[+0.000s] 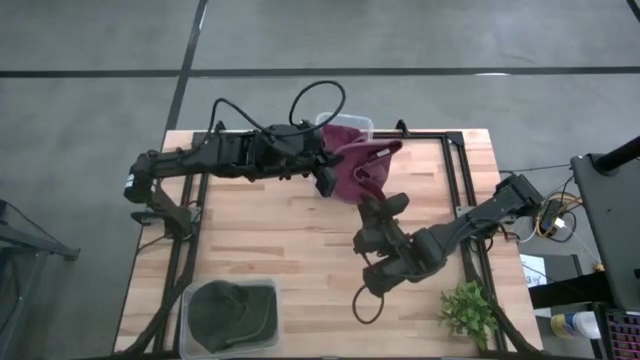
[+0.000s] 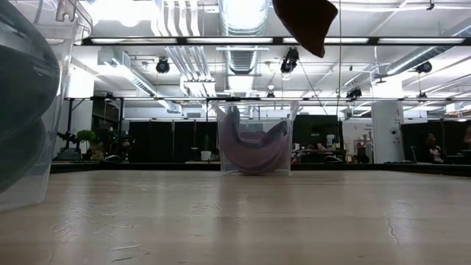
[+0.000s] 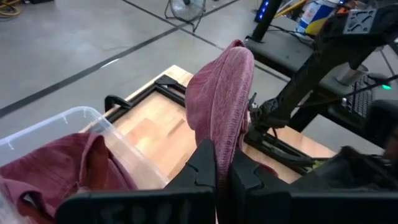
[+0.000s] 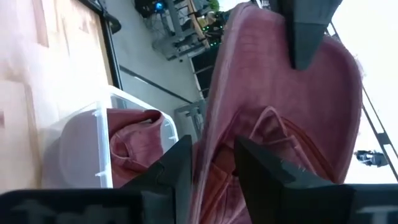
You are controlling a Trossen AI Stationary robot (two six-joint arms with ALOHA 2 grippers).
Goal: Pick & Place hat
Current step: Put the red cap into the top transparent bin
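A maroon hat (image 1: 358, 168) is held in the air over the far middle of the table, between both grippers; its lower tip (image 2: 305, 22) shows at the top of the low view. My left gripper (image 1: 326, 180) is shut on it from the left side. My right gripper (image 1: 376, 207) comes from the near side and is closing on its lower part. A second maroon hat (image 3: 59, 162) lies in a clear bin (image 1: 350, 124) at the far edge. A dark green hat (image 1: 232, 312) sits in a clear bin at the near left corner. My left gripper pinches the maroon hat between its two fingers (image 3: 202, 171), on a folded part of the crown (image 3: 221, 134). It comes roughly level from the table's left. The hat is lifted clear and stands up past the fingertips. My right gripper has the hat's lower edge (image 4: 214, 155) between its two fingers (image 4: 180, 165), several layers bunched together. It comes from the near side, slanting toward the far edge. The hat is clear of the table.
The clear bin with the green hat (image 2: 22, 110) stands at the near left. A small green plant (image 1: 468, 312) stands at the near right corner. Bare wood (image 1: 260, 240) lies in the middle of the table. A black frame rail (image 1: 462, 190) runs along the right side.
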